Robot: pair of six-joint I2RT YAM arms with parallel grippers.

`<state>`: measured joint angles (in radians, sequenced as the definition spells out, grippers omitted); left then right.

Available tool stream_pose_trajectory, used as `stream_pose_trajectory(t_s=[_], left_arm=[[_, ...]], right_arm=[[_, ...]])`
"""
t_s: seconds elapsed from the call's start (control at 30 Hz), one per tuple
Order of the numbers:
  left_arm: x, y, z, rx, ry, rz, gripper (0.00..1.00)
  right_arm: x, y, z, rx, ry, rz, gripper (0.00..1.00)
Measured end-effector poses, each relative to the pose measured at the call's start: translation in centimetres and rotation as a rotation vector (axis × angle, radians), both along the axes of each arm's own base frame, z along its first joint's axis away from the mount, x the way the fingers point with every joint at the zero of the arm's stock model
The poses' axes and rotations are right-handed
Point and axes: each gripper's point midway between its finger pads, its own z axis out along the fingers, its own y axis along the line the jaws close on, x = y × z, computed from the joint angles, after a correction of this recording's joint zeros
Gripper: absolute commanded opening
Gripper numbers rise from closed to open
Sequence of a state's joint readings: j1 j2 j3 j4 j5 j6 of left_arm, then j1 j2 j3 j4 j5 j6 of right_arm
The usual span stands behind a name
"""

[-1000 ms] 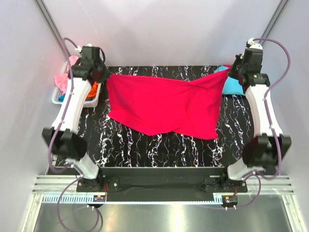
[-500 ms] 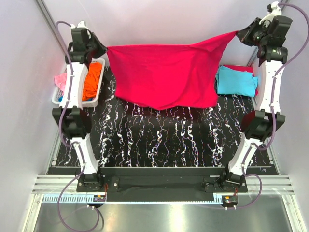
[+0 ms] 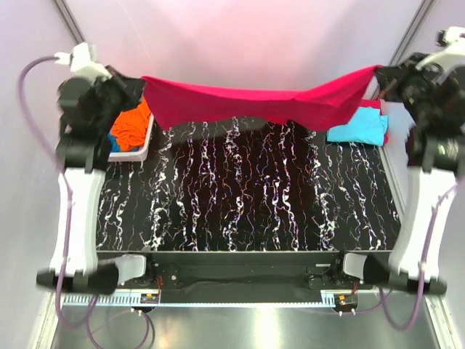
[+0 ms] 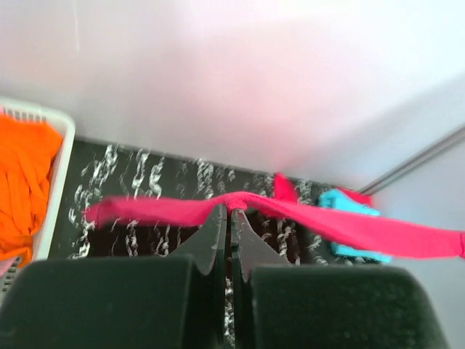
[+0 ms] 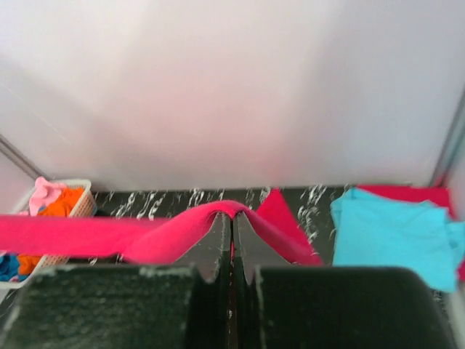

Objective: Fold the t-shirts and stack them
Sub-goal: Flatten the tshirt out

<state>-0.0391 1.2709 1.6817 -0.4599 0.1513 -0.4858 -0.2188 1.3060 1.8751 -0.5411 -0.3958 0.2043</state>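
The large crimson-red t-shirt (image 3: pixel 254 102) hangs stretched in the air across the back of the table, held at both ends. My left gripper (image 3: pixel 138 86) is shut on its left corner, and the cloth (image 4: pixel 240 200) drapes over the closed fingertips. My right gripper (image 3: pixel 379 74) is shut on the right corner, with the cloth (image 5: pixel 232 211) folded over the tips. A folded cyan t-shirt (image 3: pixel 357 125) lies at the back right on top of another red one (image 3: pixel 372 104). An orange t-shirt (image 3: pixel 132 125) fills the basket (image 3: pixel 142 149).
The white slotted basket sits at the back left beside my left arm and also holds a bit of blue cloth (image 3: pixel 115 142). The black marbled table (image 3: pixel 247 196) spreads below the hanging shirt. Grey walls close in the back and sides.
Both arms have swung up and outward toward the camera, lifting the red shirt off the table and pulling it into a taut band. The basket and cyan shirt have stayed in place.
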Motion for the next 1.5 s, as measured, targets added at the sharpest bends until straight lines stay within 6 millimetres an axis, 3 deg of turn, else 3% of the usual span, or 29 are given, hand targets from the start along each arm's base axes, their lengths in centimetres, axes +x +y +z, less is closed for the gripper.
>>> stream_pose_trajectory(t_s=[0.1, 0.2, 0.27, 0.37, 0.47, 0.6, 0.73, 0.87, 0.97, 1.03, 1.13, 1.27, 1.4, 1.5], left_arm=[[-5.8, 0.2, 3.1, 0.007, -0.107, 0.003, 0.00], [-9.4, 0.6, 5.5, 0.015, -0.190, 0.012, 0.00], [-10.6, 0.7, 6.6, 0.022, -0.226, 0.015, 0.00], [-10.2, 0.8, 6.3, 0.031, -0.207, 0.023, 0.00], [-7.7, 0.9, 4.3, 0.035, -0.128, 0.034, 0.00], [-2.0, 1.0, 0.8, 0.040, 0.008, 0.052, 0.00], [5.5, 0.6, -4.0, 0.024, 0.156, 0.059, 0.00], [12.1, 0.2, -9.3, 0.005, 0.285, 0.063, 0.00], [15.8, -0.1, -12.5, -0.007, 0.349, 0.066, 0.00], [17.6, -0.2, -13.4, -0.010, 0.362, 0.068, 0.00], [18.5, -0.2, -13.2, -0.011, 0.359, 0.068, 0.00], [18.3, -0.1, -10.1, -0.017, 0.287, 0.067, 0.00], [16.8, 0.0, -6.5, -0.025, 0.197, 0.059, 0.00], [13.9, 0.1, -4.9, -0.025, 0.162, 0.056, 0.00]], right_arm=[[-5.9, 0.7, 3.7, -0.048, -0.121, -0.033, 0.00], [-10.4, 1.3, 6.8, -0.086, -0.227, -0.054, 0.00], [-12.0, 1.5, 8.5, -0.102, -0.281, -0.066, 0.00], [-12.5, 1.4, 9.7, -0.108, -0.309, -0.079, 0.00], [-10.4, 0.8, 9.3, -0.101, -0.278, -0.084, 0.00], [-4.5, -0.5, 6.0, -0.070, -0.167, -0.086, 0.00], [3.2, -2.0, -0.1, -0.019, -0.011, -0.073, 0.00], [10.9, -3.3, -9.1, 0.041, 0.186, -0.052, 0.00], [14.7, -3.6, -13.7, 0.081, 0.282, -0.026, 0.00], [16.6, -3.6, -15.2, 0.103, 0.309, -0.008, 0.00], [17.7, -3.4, -15.0, 0.120, 0.303, 0.018, 0.00], [17.3, -2.5, -11.0, 0.113, 0.214, 0.064, 0.00], [14.8, -1.4, -6.5, 0.088, 0.113, 0.103, 0.00], [11.6, -0.5, -4.0, 0.069, 0.055, 0.121, 0.00]])
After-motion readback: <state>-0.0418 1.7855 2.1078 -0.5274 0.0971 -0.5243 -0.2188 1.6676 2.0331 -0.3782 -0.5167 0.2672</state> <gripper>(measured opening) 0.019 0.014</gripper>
